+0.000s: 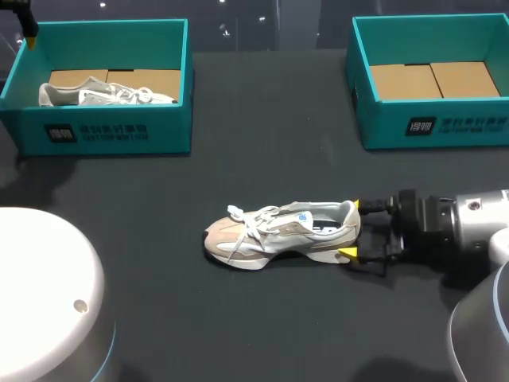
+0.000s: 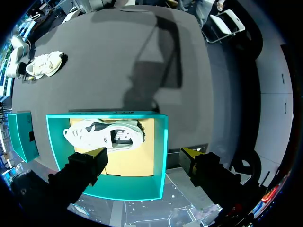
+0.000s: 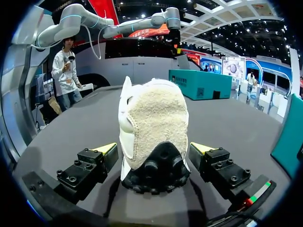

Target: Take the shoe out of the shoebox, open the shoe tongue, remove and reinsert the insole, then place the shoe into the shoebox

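We're seeing upper-left shoebox [image 1: 107,135] holding a white shoe [image 1: 103,94], upper-right shoebox [image 1: 445,123] showing cardboard [image 1: 433,79]; right gripper [image 1: 351,229] wide astride centre shoe [image 1: 282,231] heel, left gripper [image 2: 144,153] wide.

Shoe [image 1: 278,233] beige-white; shoebox [image 1: 111,131] teal, tan floor; table [image 1: 238,318] dark grey; right tool [image 1: 351,229] tips yellow.

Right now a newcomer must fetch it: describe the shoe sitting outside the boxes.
On the dark table, nearer the robot than the two teal shoeboxes, one beige-and-white sneaker stands on its sole, heel between the right pincer's open fingers. Unlike the other sneaker, it is unboxed.
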